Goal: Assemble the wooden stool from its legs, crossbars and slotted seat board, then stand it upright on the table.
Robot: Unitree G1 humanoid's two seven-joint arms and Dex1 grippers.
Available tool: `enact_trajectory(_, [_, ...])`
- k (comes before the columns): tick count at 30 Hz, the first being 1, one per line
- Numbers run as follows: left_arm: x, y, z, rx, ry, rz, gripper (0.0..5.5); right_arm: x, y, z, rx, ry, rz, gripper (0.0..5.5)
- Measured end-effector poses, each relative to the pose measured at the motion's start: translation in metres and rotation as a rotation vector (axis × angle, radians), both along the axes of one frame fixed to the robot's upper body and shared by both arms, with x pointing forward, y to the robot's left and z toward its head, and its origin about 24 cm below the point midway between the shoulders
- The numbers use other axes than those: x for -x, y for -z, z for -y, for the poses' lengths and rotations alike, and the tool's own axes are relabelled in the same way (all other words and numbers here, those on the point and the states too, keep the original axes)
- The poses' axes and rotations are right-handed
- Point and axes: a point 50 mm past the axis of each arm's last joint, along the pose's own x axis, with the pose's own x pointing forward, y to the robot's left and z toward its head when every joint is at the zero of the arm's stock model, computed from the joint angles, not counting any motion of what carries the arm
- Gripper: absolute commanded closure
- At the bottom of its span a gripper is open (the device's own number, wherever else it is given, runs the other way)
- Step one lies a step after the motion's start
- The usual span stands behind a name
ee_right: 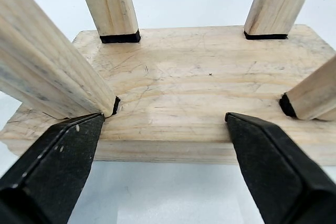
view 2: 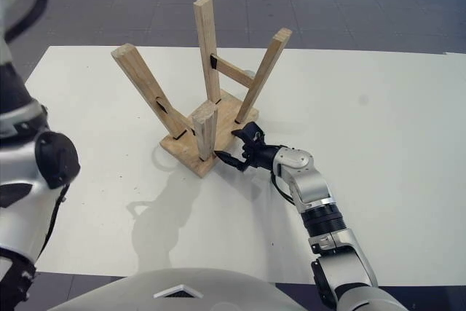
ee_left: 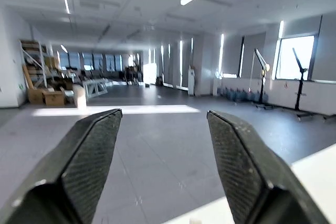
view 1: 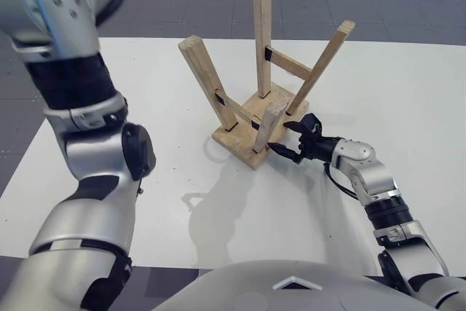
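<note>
The wooden stool lies upside down on the white table (view 1: pixel 408 107). Its slotted seat board (view 1: pixel 250 111) rests flat and four legs (view 1: pixel 262 38) point up, splayed outward. Crossbars (view 1: pixel 291 64) join the legs in pairs. My right gripper (view 1: pixel 285 138) is open at table height, right at the near-right edge of the seat board. In the right wrist view its fingers (ee_right: pixel 58 166) stand to either side of the board's edge (ee_right: pixel 194 145), with the nearest leg (ee_right: pixel 47 72) beside one fingertip. My left gripper (ee_left: pixel 163 119) is open, empty and held high, facing the room.
My left arm (view 1: pixel 87 129) rises along the left side of the table. Bare white tabletop surrounds the stool on all sides. The table's far edge runs just behind the stool, with grey floor beyond.
</note>
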Motion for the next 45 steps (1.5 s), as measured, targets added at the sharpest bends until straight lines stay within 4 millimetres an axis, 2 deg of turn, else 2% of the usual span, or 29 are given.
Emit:
enact_trajectory(1, [0.0, -0.004, -0.002, 0.006, -0.004, 0.008, 2.46, 0.0, 0.0, 0.0, 0.001, 0.001, 0.0, 1.24])
enact_trajectory(2, [-0.003, 0.001, -0.003, 0.0, -0.003, -0.017, 2.46, 0.0, 0.0, 0.0, 0.002, 0.001, 0.001, 1.24])
enact_trajectory(3, [-0.007, 0.017, -0.002, -0.027, 0.007, -0.086, 2.46, 0.0, 0.0, 0.0, 0.003, 0.001, 0.002, 1.24])
enact_trajectory(5, [-0.01, 0.071, 0.008, -0.077, 0.074, -0.272, 2.46, 0.001, -0.001, -0.001, 0.003, -0.002, 0.01, 1.24])
enact_trajectory(6, [-0.006, 0.111, 0.016, -0.102, 0.125, -0.404, 2.46, 0.001, -0.003, -0.001, 0.001, -0.004, 0.015, 1.24])
enact_trajectory(7, [0.003, 0.136, 0.022, -0.109, 0.154, -0.448, 2.46, 0.001, -0.004, 0.0, -0.001, -0.006, 0.022, 1.24])
enact_trajectory(10, [0.027, 0.146, 0.028, -0.156, 0.188, -0.397, 2.46, 0.001, -0.004, 0.002, 0.005, 0.005, 0.011, 1.24])
enact_trajectory(11, [0.032, 0.156, 0.032, -0.168, 0.205, -0.43, 2.46, 0.001, -0.003, 0.002, 0.008, 0.006, 0.001, 1.24])
enact_trajectory(13, [0.034, 0.16, 0.033, -0.165, 0.197, -0.435, 2.46, 0.002, -0.001, 0.002, 0.016, 0.014, -0.014, 1.24])
enact_trajectory(18, [0.023, 0.152, 0.03, -0.134, 0.199, -0.467, 2.46, 0.003, 0.0, 0.001, 0.017, 0.012, -0.013, 1.24])
enact_trajectory(21, [0.023, 0.136, 0.032, -0.118, 0.256, -0.476, 2.46, 0.003, -0.001, 0.0, 0.016, 0.009, -0.009, 1.24])
enact_trajectory(22, [0.025, 0.119, 0.034, -0.098, 0.294, -0.443, 2.46, 0.003, -0.002, 0.0, 0.015, 0.007, -0.003, 1.24])
enact_trajectory(26, [0.048, 0.021, 0.035, -0.038, 0.363, -0.139, 2.46, 0.004, -0.008, -0.005, 0.045, -0.002, 0.01, 1.24])
enact_trajectory(28, [0.057, -0.002, 0.032, -0.015, 0.362, -0.07, 2.46, 0.007, -0.012, -0.014, 0.047, -0.02, -0.002, 1.24])
enact_trajectory(30, [0.064, -0.017, 0.03, -0.01, 0.348, -0.026, 2.46, 0.012, -0.016, -0.033, 0.028, -0.057, -0.026, 1.24])
enact_trajectory(33, [0.068, -0.022, 0.026, -0.01, 0.319, -0.016, 2.46, 0.012, -0.035, -0.063, -0.028, -0.119, -0.004, 1.24])
enact_trajectory(36, [0.073, -0.021, 0.022, -0.014, 0.282, -0.016, 2.46, 0.004, -0.059, -0.094, -0.097, -0.156, 0.043, 1.24])
enact_trajectory(39, [0.08, -0.016, 0.017, -0.013, 0.26, -0.017, 2.46, -0.005, -0.075, -0.127, -0.156, -0.162, 0.062, 1.24])
enact_trajectory(42, [0.086, -0.011, 0.012, -0.005, 0.256, -0.022, 2.46, -0.009, -0.072, -0.128, -0.164, -0.134, 0.052, 1.24])
enact_trajectory(45, [0.09, -0.003, 0.008, -0.003, 0.265, -0.035, 2.46, -0.013, -0.07, -0.11, -0.162, -0.06, 0.056, 1.24])
